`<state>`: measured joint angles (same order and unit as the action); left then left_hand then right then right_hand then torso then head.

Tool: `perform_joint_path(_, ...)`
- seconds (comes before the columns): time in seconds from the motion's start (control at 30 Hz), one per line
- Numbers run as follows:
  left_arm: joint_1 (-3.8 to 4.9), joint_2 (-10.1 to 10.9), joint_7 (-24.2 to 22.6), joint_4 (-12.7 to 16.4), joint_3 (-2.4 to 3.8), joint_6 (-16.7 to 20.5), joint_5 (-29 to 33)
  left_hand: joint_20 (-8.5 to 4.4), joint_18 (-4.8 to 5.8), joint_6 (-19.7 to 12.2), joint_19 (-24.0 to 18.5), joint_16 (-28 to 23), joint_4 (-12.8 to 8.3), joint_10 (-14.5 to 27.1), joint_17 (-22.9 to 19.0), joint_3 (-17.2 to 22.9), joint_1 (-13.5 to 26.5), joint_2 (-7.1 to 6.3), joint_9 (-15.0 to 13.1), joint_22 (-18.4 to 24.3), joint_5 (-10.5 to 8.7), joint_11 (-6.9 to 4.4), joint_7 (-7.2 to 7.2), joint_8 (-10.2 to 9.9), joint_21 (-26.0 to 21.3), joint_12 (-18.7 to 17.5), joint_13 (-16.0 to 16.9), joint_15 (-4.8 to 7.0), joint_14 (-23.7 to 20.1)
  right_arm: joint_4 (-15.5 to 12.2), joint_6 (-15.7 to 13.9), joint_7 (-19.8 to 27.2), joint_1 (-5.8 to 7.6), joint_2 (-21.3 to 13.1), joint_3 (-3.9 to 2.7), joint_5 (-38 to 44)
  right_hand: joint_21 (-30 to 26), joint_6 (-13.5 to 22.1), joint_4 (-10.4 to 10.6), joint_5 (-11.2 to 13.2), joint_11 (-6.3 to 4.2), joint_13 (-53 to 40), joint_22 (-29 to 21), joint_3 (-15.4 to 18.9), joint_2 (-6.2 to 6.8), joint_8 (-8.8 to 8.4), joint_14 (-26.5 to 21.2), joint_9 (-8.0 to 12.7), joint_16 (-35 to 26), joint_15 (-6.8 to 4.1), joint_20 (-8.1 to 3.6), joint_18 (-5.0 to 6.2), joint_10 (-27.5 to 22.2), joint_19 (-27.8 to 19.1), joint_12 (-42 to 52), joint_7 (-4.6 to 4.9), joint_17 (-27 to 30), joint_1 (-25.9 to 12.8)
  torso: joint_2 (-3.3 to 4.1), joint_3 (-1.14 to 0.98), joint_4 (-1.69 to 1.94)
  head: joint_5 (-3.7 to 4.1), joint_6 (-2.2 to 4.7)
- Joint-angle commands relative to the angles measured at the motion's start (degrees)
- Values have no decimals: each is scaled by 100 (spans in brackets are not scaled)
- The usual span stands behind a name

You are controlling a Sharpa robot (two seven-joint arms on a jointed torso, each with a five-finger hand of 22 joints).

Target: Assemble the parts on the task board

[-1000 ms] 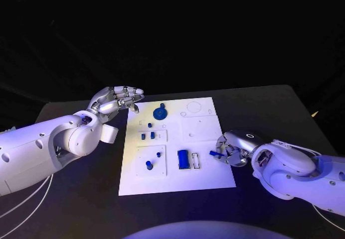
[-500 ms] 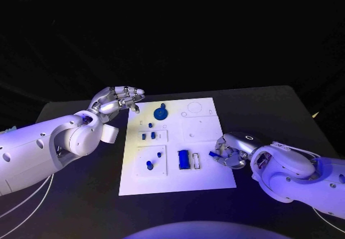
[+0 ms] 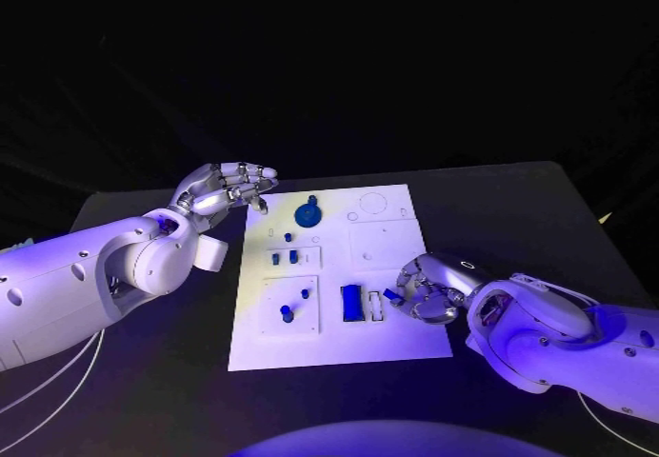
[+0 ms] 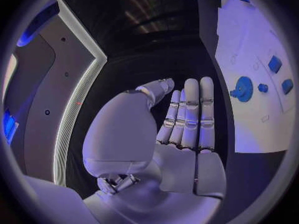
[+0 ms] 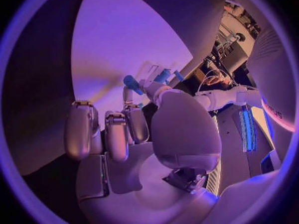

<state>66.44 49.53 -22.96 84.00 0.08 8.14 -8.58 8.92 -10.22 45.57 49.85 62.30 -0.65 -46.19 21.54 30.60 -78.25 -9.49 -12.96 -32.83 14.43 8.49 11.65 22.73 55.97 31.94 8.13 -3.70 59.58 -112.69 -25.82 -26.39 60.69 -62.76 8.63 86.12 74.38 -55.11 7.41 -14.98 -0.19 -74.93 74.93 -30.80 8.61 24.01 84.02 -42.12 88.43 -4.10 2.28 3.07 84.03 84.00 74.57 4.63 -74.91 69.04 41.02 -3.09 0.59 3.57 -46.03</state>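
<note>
The white task board (image 3: 329,347) lies mid-table. On it are a round blue disc (image 3: 308,215), small blue pieces (image 3: 283,257), two blue pegs (image 3: 286,312) and a blue block (image 3: 351,303) beside a narrow slot. My right hand (image 3: 429,288) hovers over the board's right edge, just right of the block, and pinches a small blue part (image 3: 394,296) between thumb and finger; the right wrist view shows that blue part (image 5: 132,81) at its fingertips. My left hand (image 3: 223,189) is off the board's far left corner, and its fingers (image 4: 189,115) lie straight, holding nothing. The left wrist view shows the disc (image 4: 243,88).
Dark tabletop (image 3: 535,219) surrounds the board on all sides. A white cuff (image 3: 209,253) on my left arm sits close to the board's left edge.
My right hand has moved left with the blue part, from the board's right edge to close beside the blue block. The left hand has stayed in place.
</note>
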Motion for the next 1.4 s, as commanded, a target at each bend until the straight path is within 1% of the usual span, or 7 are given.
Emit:
perform_joint_path(0.03,1,-3,-36,19,3,-77,-8,15,-36,-25,-22,30,-9,52,-6,24,23,22,3,-4,26,1,40,23,-7,35,7,-13,-40,13,-113,147,-1,69,-2,-321,-2,-11,-793,45,-28,-584,1123,-794,-20,33,524,-9,8,8,-4,-17,58,132,21,-66,-1163,-37,-1,3,5,13,-8)
perform_joint_path(0.53,1,-4,-33,23,3,-87,-8,15,-36,-25,-22,30,-9,52,-6,24,23,22,3,-4,26,1,40,23,-7,35,7,-13,-40,237,233,75,-57,391,1,-426,-50,-45,-529,170,-48,-599,1111,-734,-3,-29,524,8,4,-9,-18,-10,61,121,35,-94,-1158,-481,0,-1,7,5,-39)
perform_joint_path(0.67,1,-3,-29,25,3,-89,-8,15,-36,-25,-22,30,-9,52,-6,24,23,22,3,-4,26,1,40,23,-7,35,7,-13,-40,269,301,45,-62,422,1,-414,-64,-85,-417,11,-51,-609,1107,-638,31,-50,524,20,6,-12,-22,-8,67,118,48,-98,-1161,-636,3,0,7,2,-48)
perform_joint_path(0.8,1,-1,-23,25,3,-90,-8,15,-36,-25,-22,30,-9,52,-6,24,23,22,3,-4,26,1,40,23,-7,35,7,-13,-40,287,393,22,-65,437,0,-405,-54,-118,-298,106,-50,-614,1110,-535,55,-72,525,34,6,-11,-22,-11,69,123,53,-99,-1162,-766,0,0,8,10,-54)
perform_joint_path(0.9,1,0,-9,23,3,-92,-8,15,-36,-25,-22,30,-9,52,-6,24,23,22,3,-4,26,1,40,23,-7,35,7,-13,-40,291,426,19,-65,444,0,-402,-48,-160,-133,263,-49,-626,1112,-415,102,-99,527,56,10,-8,-20,-12,78,127,71,-99,-1171,-940,-1,-6,-1,-9,-52)
perform_joint_path(1.0,1,-1,7,23,3,-103,-14,16,-36,-35,-21,38,-12,61,-6,28,23,20,4,-6,26,3,43,28,-4,43,7,-14,-41,294,430,26,-66,454,0,-401,-39,-215,52,419,-52,-639,1115,-316,124,-119,528,76,12,-11,-21,-14,88,133,90,-105,-1178,-1094,-6,0,-5,3,-35)
perform_joint_path(1.4,1,-2,20,18,3,-112,-21,17,-36,-38,-22,38,-10,69,-7,28,26,19,4,-5,26,5,44,29,-4,43,6,-15,-44,288,356,50,-66,455,0,-400,1,-321,413,511,-70,-662,1127,-208,64,-120,536,86,27,-26,-32,-21,112,150,127,-127,-1211,-1316,-3,0,2,4,-38)
